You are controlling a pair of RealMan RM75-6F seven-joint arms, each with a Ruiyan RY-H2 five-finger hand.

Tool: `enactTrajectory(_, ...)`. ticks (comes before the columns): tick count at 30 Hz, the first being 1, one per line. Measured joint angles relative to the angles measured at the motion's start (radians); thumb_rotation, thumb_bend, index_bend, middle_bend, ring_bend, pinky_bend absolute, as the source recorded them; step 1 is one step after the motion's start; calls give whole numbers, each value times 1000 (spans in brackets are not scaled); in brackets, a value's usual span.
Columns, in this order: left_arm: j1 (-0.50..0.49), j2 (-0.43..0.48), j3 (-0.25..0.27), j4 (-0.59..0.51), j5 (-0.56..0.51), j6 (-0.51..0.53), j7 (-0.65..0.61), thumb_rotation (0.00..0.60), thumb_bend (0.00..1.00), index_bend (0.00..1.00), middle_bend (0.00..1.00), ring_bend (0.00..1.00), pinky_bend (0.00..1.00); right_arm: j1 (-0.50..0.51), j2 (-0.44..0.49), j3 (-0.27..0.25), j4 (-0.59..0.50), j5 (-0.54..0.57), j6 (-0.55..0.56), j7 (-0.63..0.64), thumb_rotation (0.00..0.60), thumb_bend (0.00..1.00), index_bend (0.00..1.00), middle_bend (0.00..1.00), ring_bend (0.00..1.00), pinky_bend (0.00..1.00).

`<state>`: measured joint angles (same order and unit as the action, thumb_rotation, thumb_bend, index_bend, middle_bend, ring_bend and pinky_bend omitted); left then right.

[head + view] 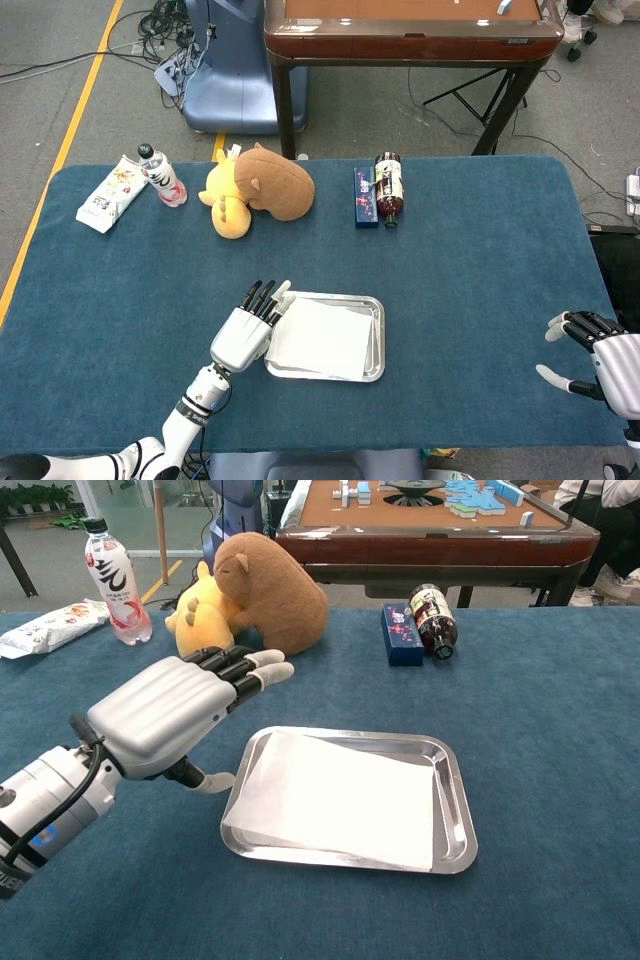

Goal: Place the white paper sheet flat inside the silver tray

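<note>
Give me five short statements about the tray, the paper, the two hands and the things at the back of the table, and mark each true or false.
1. The white paper sheet lies in the silver tray. True.
2. The left hand grips the sheet. False: its fingers are extended beside the tray and hold nothing.
3. The right hand rests on the tray. False: it is at the table's right edge, far from the tray.
4. The brown plush toy lies beside the yellow plush toy. True.
5. The dark bottle stands upright. False: it lies on its side next to the blue box.
</note>
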<state>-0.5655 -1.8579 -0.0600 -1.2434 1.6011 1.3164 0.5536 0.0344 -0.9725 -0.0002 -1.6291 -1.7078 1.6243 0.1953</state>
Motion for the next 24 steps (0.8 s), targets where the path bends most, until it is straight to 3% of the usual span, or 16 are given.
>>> enactTrajectory(7, 13, -16, 8, 39, 33, 46, 50, 600, 152, 52, 39, 0, 90, 0, 0, 0, 1, 0, 2, 3, 600, 65, 496, 428, 344, 471)
enactTrajectory(10, 17, -4, 5, 19, 27, 43, 34, 600, 151, 54, 39, 16, 257, -1, 1, 1, 1, 1, 3, 3, 600, 64, 496, 428, 344, 471)
enactTrajectory(12, 15, 20, 5, -3, 28, 37, 14, 600, 169, 59, 43, 114, 430, -1, 0, 0, 1, 0, 3, 3, 600, 64, 496, 428, 344, 471)
enactTrajectory(13, 14, 33, 5, -13, 29, 33, 4, 600, 183, 61, 51, 147, 466, 0, 0, 0, 1, 0, 2, 2, 600, 64, 496, 429, 345, 471)
enactTrajectory(16, 6, 81, 13, -40, 42, 18, -35, 600, 251, 69, 195, 302, 581, 0, -1, 0, -1, 0, 0, -1, 600, 64, 496, 428, 344, 471)
enactTrajectory(18, -1, 114, 22, -55, 56, 7, -60, 600, 288, 78, 349, 425, 670, 1, -1, 0, -1, 0, -1, -1, 600, 65, 496, 428, 344, 471)
enactTrajectory(24, -34, 208, 54, -102, 92, -51, -171, 600, 355, 103, 713, 672, 849, 3, -3, 1, -1, 3, -7, -5, 600, 65, 496, 428, 344, 471)
